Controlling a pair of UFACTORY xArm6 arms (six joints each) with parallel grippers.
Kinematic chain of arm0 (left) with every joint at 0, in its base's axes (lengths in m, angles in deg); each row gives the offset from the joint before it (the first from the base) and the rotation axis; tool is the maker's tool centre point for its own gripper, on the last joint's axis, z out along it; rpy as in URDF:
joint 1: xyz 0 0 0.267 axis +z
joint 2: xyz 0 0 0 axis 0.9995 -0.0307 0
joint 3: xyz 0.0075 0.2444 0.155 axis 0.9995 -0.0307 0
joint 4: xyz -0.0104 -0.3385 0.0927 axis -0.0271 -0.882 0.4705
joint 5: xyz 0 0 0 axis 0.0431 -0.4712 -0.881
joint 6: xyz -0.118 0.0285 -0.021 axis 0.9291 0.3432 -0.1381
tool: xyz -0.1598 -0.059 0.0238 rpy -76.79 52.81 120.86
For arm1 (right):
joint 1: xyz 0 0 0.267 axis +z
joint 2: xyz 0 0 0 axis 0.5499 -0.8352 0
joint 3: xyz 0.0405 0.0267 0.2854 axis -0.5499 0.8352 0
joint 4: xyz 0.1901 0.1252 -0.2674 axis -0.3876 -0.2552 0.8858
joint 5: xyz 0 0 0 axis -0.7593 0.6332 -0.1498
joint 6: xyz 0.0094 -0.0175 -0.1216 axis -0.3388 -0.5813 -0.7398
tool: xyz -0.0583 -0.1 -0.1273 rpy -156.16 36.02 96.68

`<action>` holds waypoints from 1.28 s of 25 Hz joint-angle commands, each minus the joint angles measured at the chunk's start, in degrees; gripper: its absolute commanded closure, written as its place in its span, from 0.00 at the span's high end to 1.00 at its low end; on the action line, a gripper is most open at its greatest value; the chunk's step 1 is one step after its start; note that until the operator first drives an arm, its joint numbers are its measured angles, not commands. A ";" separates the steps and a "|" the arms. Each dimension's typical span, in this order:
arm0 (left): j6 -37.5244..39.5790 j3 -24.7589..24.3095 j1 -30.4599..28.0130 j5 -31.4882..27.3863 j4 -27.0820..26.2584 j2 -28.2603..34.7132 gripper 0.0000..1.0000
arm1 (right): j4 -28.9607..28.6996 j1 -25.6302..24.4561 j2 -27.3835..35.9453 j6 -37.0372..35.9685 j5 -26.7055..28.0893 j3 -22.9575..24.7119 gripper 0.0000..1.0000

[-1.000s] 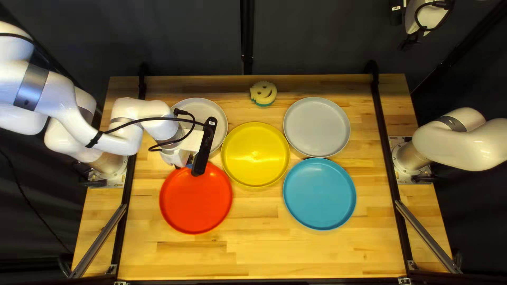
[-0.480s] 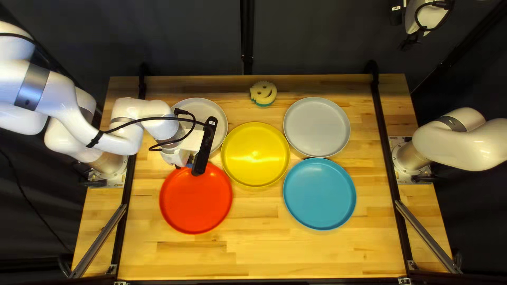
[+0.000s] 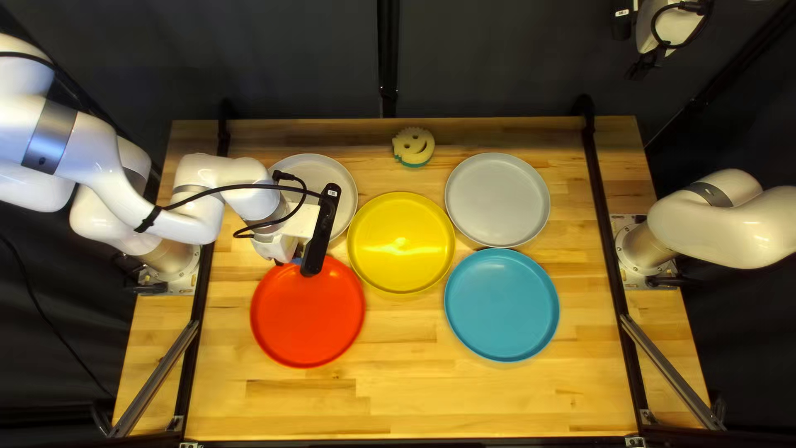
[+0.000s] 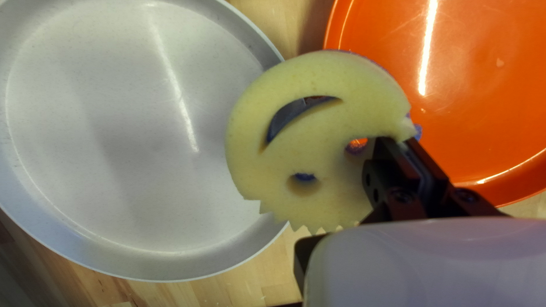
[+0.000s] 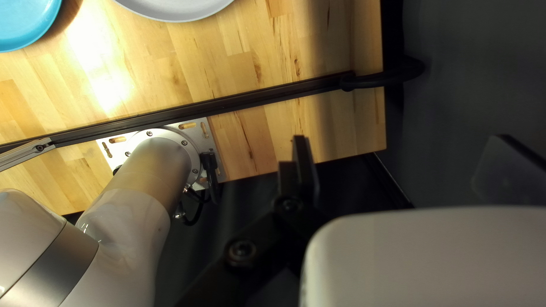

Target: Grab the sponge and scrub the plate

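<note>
pale wooden table (image 3: pixel 414 390), dark curtain (image 3: pixel 274 58) behind. top left view mostly hides the round yellow smiley foam sponge (image 4: pixel 318 142); our left gripper (image 3: pixel 280 247) has it pinched, over the rims of the round pale grey plate (image 4: pixel 125 142) and round red plate (image 4: pixel 483 85). our right gripper (image 3: pixel 645 65) is wide, one finger blurred.

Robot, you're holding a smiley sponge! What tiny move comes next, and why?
I'd probably glide the held sponge over the middle of the red plate, ready to scrub. My left jaws have it pinched, and in the left wrist view it overlaps the edges of the red plate and the gray plate, not either middle.
</note>
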 commanded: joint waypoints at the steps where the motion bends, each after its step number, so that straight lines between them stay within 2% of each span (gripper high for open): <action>1: -2.62 -0.85 2.40 0.93 -0.35 -0.57 0.00 | 0.00 0.00 0.00 0.00 0.00 0.00 1.00; 8: -8.55 -0.34 7.27 3.73 -1.31 -4.91 0.00 | 0.00 0.00 0.00 0.00 0.00 0.00 1.00; 12: -14.46 0.72 12.41 4.78 -2.45 -8.11 0.00 | 0.00 0.00 0.00 0.00 0.00 0.00 1.00; 17: -19.18 3.56 14.92 7.02 -4.22 -14.31 0.00 | 0.00 0.00 0.00 0.00 0.00 0.00 1.00; 32: -31.27 11.55 26.10 4.66 -5.01 -20.57 0.00 | 0.00 0.00 0.00 0.00 0.00 0.00 1.00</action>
